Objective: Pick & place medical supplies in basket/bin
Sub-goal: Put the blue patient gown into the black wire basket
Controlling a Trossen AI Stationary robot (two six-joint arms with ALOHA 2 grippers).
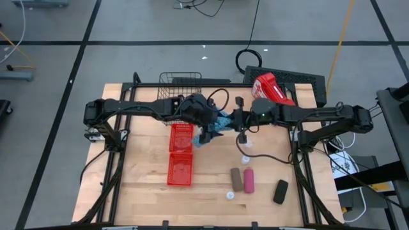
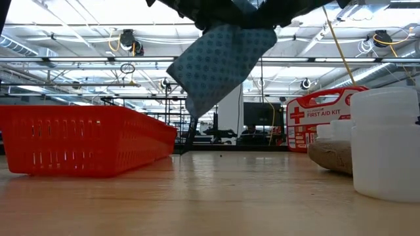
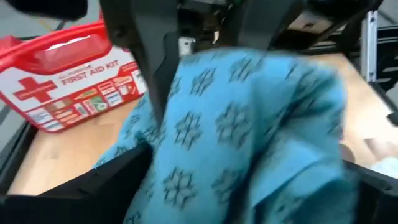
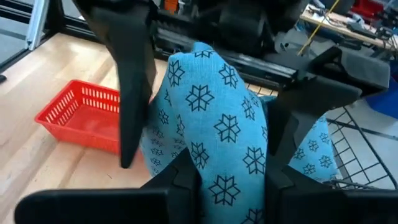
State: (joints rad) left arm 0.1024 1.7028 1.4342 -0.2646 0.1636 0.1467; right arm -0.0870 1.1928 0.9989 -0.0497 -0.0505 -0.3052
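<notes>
A light-blue pouch (image 1: 222,123) with a star pattern hangs in the air over the table's middle, between my two grippers. My right gripper (image 4: 231,167) comes in from the table's right and is shut on it. My left gripper (image 1: 207,130) comes from the left and is open. Its two fingers (image 4: 133,81) stand on either side of the pouch (image 4: 217,118). In the low view the pouch (image 2: 216,59) dangles clear of the wood. Two red bins (image 1: 181,137) (image 1: 179,169) lie just left of it. My right gripper pinches a fold of the pouch (image 4: 229,146) between its two fingers, coming nearly level from the table's right. The pouch bulges out past the fingers and hangs below them, lifted clear of the table. My left gripper stands open astride the pouch (image 3: 249,124); I cannot tell whether its fingers touch it.
A black wire basket (image 1: 179,84) stands at the far edge, and a red and white first aid case (image 1: 271,88) at the far right. Brown (image 1: 236,180), pink (image 1: 248,181) and black (image 1: 280,191) rolls and small white vials (image 1: 245,158) lie near the front right.
</notes>
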